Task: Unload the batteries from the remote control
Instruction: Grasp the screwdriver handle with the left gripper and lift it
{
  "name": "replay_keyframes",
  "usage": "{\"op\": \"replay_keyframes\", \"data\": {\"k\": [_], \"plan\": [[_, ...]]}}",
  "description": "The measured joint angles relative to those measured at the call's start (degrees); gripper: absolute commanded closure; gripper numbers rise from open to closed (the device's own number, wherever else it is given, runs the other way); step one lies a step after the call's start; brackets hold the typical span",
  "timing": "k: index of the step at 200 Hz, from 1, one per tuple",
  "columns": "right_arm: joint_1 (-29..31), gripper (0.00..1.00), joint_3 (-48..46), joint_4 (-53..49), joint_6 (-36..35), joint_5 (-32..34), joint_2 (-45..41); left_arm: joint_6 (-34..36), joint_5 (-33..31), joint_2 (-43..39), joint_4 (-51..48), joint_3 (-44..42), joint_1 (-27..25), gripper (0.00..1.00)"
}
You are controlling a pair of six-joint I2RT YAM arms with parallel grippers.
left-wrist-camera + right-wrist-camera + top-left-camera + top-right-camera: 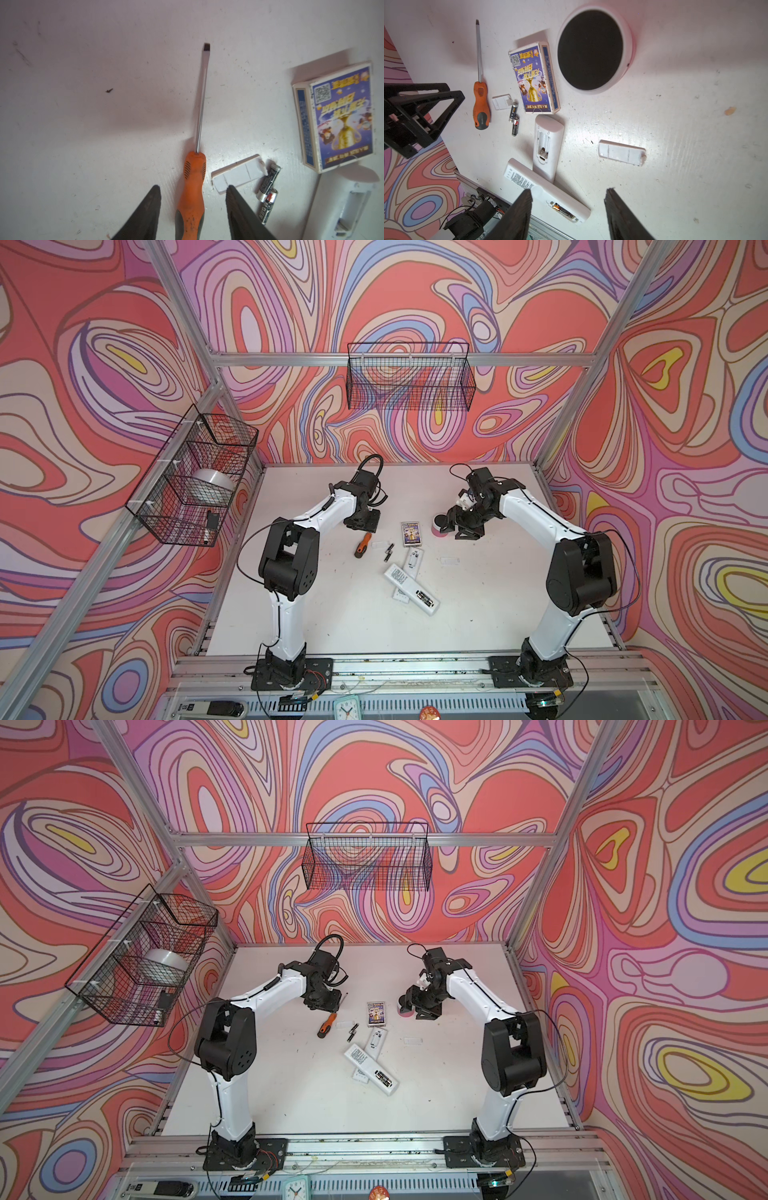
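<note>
Fingers of the left gripper [192, 187] stand apart either side of the orange screwdriver [193, 166] handle, clear of it, elbow bent and wrist turned down. The right gripper [568, 190] hangs spread and empty over the table [675, 124]. Two batteries [513, 110] lie loose near the screwdriver; others sit in the nearer remote control [544, 193].

The white worktop [311, 614] carries a printed box [410, 533] near its middle, with an orange-handled screwdriver [362, 544] at the box's 9 o'clock, two loose batteries [389, 552] at 8, two crossed white remotes [411, 587] at 6, a white cover [449, 561] at 4 and a dark-topped round pad [437, 524] at 3.
</note>
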Motion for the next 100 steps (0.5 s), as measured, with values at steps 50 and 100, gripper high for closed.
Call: {"op": "replay_keyframes", "data": {"k": [50, 100], "plan": [[0.0, 0.24, -0.02, 0.0, 0.11, 0.0, 0.0, 1.05, 0.22, 3.48, -2.99, 1.57, -0.07, 0.5], [0.0, 0.24, -0.02, -0.02, 0.24, 0.02, 0.0, 1.42, 0.28, 4.68, -3.28, 1.31, -0.04, 0.62]]}}
